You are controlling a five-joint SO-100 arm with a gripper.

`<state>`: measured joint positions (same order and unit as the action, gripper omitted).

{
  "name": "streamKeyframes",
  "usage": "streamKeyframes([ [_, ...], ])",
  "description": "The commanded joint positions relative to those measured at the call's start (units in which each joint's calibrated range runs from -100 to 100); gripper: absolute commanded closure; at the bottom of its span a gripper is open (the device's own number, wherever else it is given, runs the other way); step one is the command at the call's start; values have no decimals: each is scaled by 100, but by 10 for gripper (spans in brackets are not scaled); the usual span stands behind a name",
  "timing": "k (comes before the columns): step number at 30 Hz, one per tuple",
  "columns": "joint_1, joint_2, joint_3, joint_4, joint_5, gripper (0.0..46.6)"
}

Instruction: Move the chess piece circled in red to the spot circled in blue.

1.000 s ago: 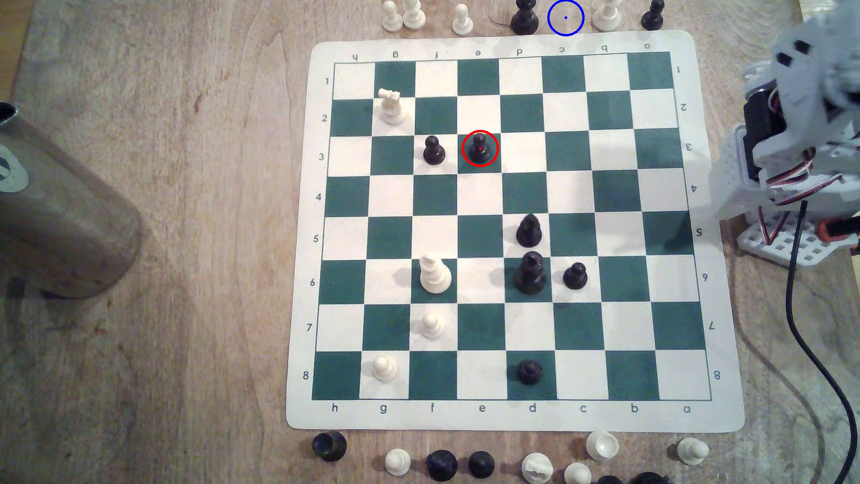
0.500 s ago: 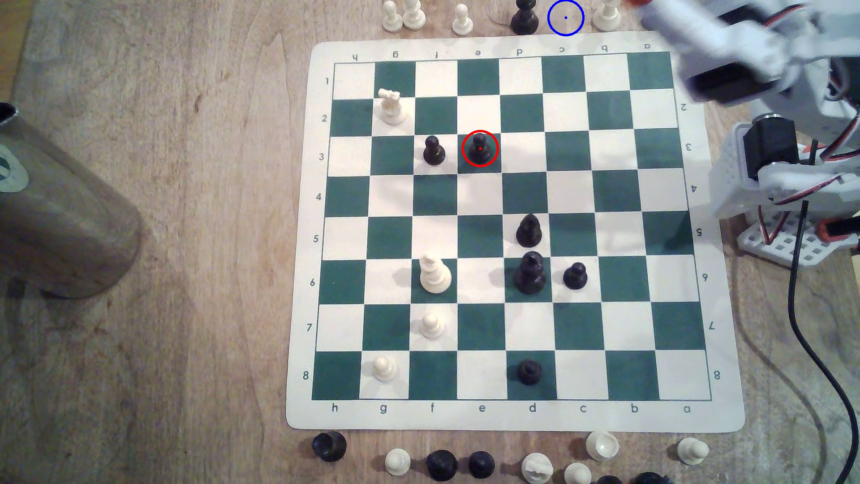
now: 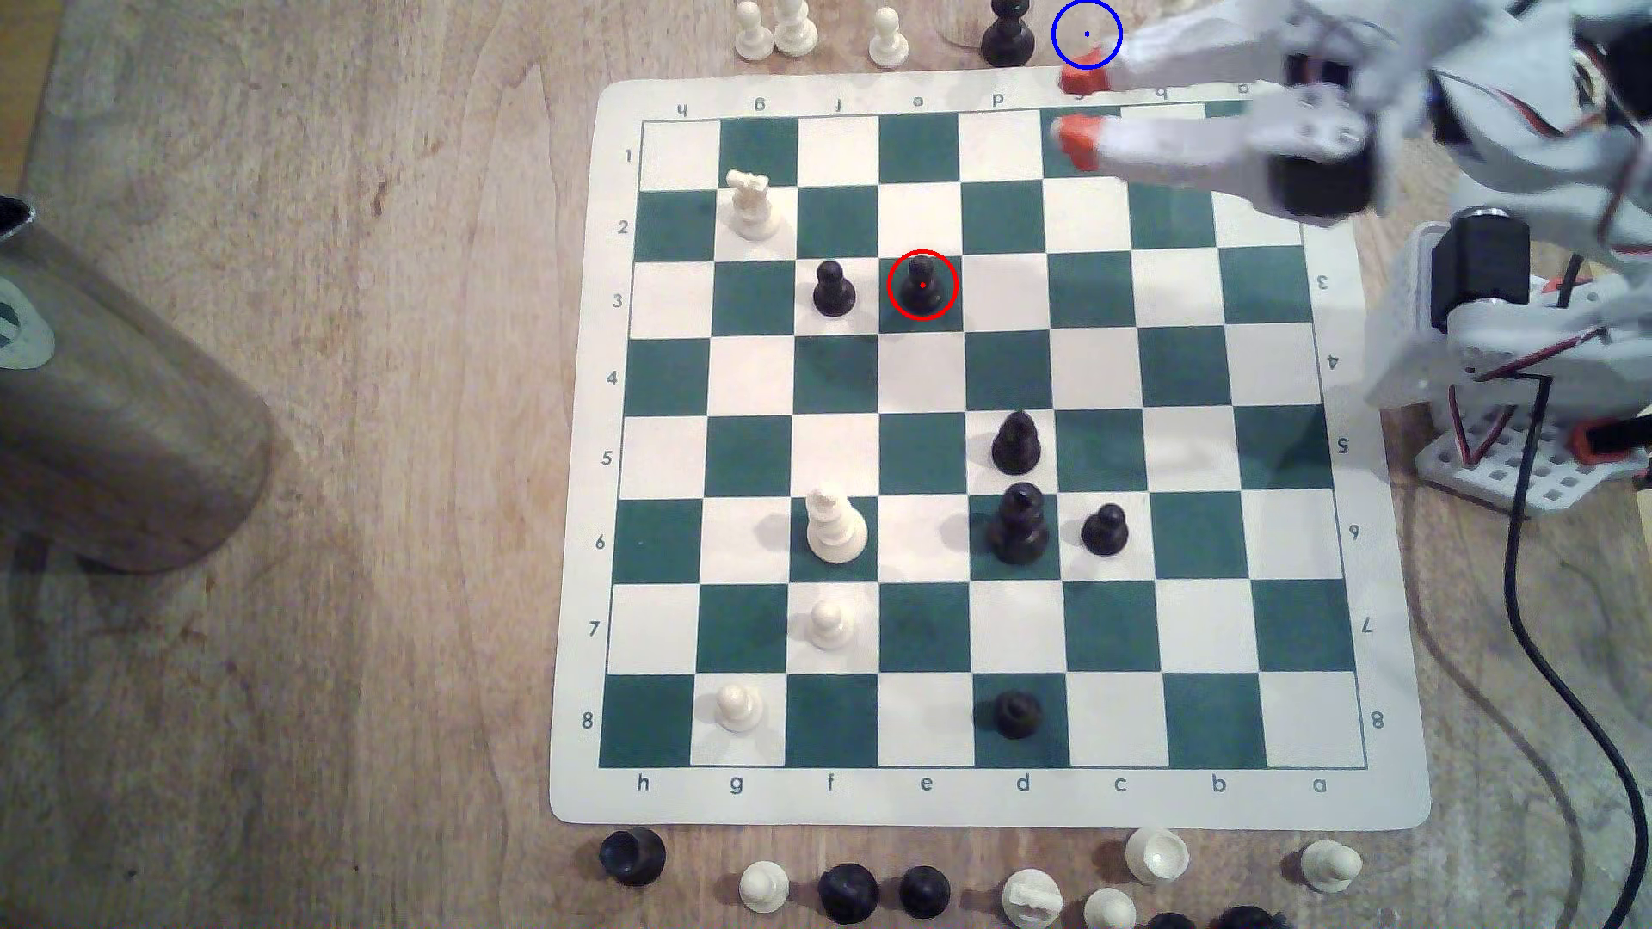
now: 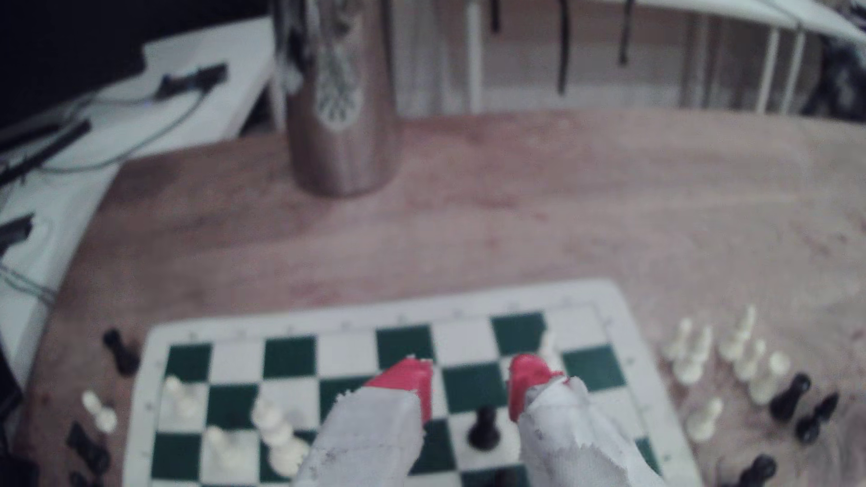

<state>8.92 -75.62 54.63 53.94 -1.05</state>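
Exterior view: in the upper middle of the frame, on a green square of the chessboard, the chess piece circled in red, upright, with another black pawn just beside it toward the exterior view's left. At the top edge, right of centre, the spot circled in blue on the bare wood of the table, between a tall black piece and the white arm. In the upper right, the gripper, partly open and holding nothing, one orange fingertip overlapping the lower rim of the blue ring, the other over the first row of squares; well apart from the red-circled pawn. At the left edge of the frame, a metal cylinder on the table. Wrist view, blurred: in the lower middle, two red fingertips set a little apart, with a small black pawn seen in the gap between them, standing on the board and not touched by either. Cannot tell which pawn this one is. In the upper middle, the metal cylinder, upright on the wood.
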Motion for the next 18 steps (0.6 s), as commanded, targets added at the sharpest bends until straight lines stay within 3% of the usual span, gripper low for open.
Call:
streamKeyframes([
  [1,-12,1212,-975,363,-112,307],
  [5,3,1976,-1220,568,-254,237],
  [18,293,4311,-1746,265,-386,254],
])
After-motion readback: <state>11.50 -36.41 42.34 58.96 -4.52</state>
